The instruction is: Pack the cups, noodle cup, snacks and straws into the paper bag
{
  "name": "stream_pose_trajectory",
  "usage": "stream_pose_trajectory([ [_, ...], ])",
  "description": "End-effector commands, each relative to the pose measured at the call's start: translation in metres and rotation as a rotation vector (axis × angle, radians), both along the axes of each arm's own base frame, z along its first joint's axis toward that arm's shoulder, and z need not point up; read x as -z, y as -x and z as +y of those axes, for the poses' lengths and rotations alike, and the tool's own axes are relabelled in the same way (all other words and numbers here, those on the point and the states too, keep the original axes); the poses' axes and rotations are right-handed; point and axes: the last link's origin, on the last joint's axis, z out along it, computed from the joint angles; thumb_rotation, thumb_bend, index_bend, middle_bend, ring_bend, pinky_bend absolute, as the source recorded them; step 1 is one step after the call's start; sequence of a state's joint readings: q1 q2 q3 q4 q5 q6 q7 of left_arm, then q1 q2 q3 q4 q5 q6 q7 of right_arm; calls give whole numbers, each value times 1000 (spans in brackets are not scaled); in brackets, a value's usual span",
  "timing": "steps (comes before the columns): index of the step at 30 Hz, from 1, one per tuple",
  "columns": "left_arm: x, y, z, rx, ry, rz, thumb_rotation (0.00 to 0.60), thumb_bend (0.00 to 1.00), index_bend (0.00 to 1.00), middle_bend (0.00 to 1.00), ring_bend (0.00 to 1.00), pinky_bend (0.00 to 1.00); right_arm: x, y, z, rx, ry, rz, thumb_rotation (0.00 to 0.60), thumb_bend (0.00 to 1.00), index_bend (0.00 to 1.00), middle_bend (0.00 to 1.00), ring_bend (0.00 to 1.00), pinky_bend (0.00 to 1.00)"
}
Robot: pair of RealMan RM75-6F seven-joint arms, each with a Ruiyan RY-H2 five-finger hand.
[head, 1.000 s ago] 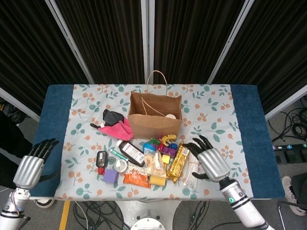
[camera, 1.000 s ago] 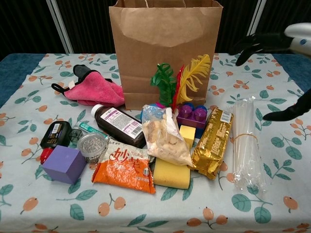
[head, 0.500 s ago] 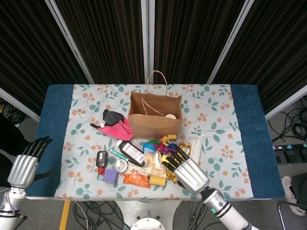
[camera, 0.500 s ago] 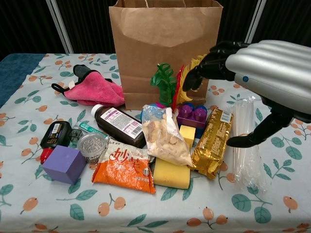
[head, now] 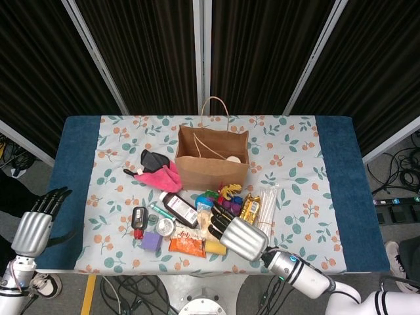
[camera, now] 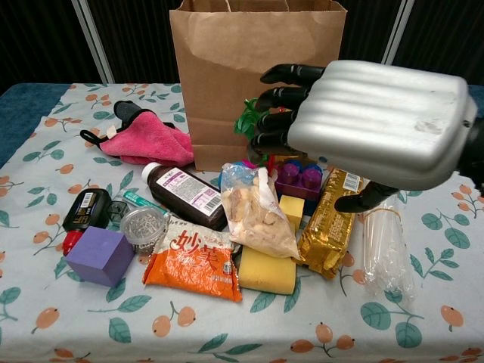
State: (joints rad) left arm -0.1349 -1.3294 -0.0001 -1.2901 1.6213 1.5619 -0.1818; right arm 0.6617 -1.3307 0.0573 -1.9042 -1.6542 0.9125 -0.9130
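The brown paper bag (head: 212,157) (camera: 257,68) stands open at mid-table with a white cup (head: 233,159) inside. In front of it lie a clear biscuit bag (camera: 257,212), an orange snack pack (camera: 198,261) (head: 186,245), a gold snack pack (camera: 329,223) (head: 249,208) and bundled clear straws (camera: 382,242) (head: 266,207). My right hand (head: 239,235) (camera: 370,121) hovers palm down over the biscuit bag and gold pack, fingers apart, holding nothing. My left hand (head: 36,223) hangs open off the table's left edge.
A pink cloth (camera: 147,140), a dark bottle (camera: 185,193), a purple cube (camera: 98,255), a yellow sponge (camera: 268,268), a purple box (camera: 301,180) and coloured feathers (camera: 253,125) crowd the pile. Bare flowered cloth lies to the right of the straws.
My right hand has swept left, from above the straws to above the biscuit bag and gold pack. The left hand has drawn back slightly; no object has moved.
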Motion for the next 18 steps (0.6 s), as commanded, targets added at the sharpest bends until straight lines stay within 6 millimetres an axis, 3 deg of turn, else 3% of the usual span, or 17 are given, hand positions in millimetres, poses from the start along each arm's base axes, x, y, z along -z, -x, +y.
stream_pose_trajectory([
  [1,0,0,1,-1,-5,-3,600,103,176,216,149,206,12,-13,-17,-70,22,85,600,0,270,250,122,0],
  [8,-2,5,3,-10,-14,-7,600,103,177,216,149,206,30,-29,-30,-85,2,135,600,0,273,236,107,0],
  [18,-4,11,4,-16,-17,-5,600,103,177,216,149,206,58,-27,-37,-51,-32,201,600,0,277,222,90,0],
])
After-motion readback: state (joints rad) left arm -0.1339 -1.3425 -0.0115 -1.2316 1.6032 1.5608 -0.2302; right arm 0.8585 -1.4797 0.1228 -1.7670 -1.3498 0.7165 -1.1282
